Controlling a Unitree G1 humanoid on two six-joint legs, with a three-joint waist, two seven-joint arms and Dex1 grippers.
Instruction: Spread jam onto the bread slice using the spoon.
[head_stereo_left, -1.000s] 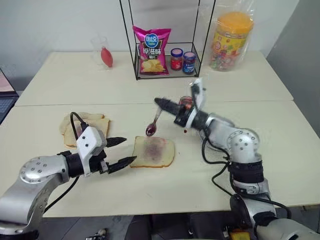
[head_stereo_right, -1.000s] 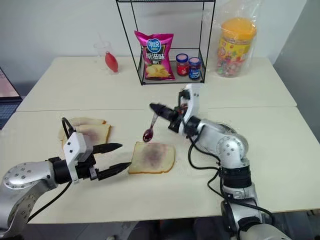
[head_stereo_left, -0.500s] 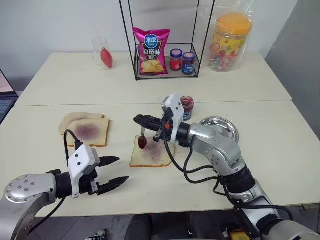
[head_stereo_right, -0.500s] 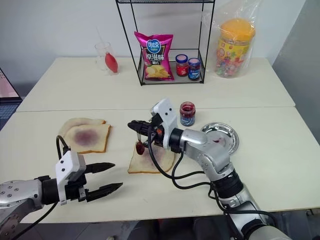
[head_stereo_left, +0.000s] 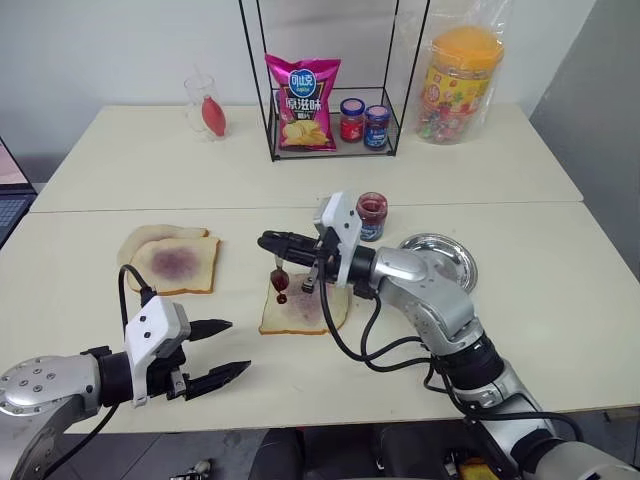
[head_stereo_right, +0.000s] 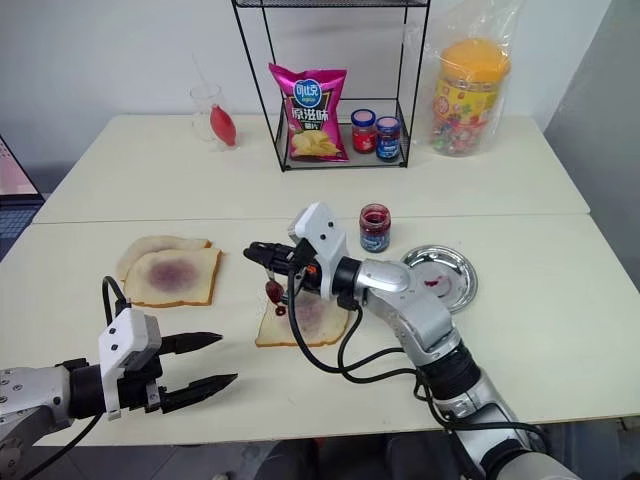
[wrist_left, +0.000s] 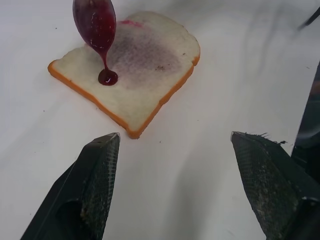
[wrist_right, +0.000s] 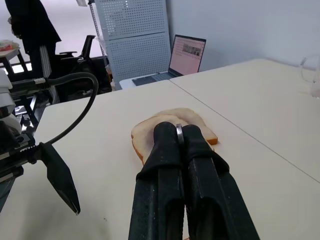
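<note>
- Bread slice (head_stereo_left: 305, 309): flat on the near table, centre, approx. between the two arms. Faint purple smear at its middle; one fresh dark red blob near its left edge.
- Spoon (head_stereo_left: 279, 279): hangs bowl-down over the slice's left part, handle up in the right gripper (head_stereo_left: 275, 243). Bowl coated w/ red jam; a thread runs from its tip to the blob (left wrist view). Bowl itself looks just clear of the bread.
- Right gripper: fingers pressed together on the spoon handle; metal shows between them in the right wrist view.
- Left gripper (head_stereo_left: 222, 349): fingers apart, nothing between them; low over the table, near the slice's left side, not touching it.
- Jam (head_stereo_left: 372, 216): in a small clear jar, no lid seen, behind the right arm, beside a steel dish (head_stereo_left: 452, 262).
- Progress (judged): jam scooped and starting to land; one drip down, no fresh spreading seen. Left: lower the bowl onto the bread, drag the blob across the middle and out toward the crust.
- Other items: two used slices (head_stereo_left: 171, 258) w/ dull purple patches, well left; wire rack (head_stereo_left: 335, 120) w/ chip bag and two lidded jars on the far table.
- Hidden/unclear: slice's right edge covered by the right arm; how much jam is left in the jar, hard to tell; spoon handle mostly buried in the grip.
</note>
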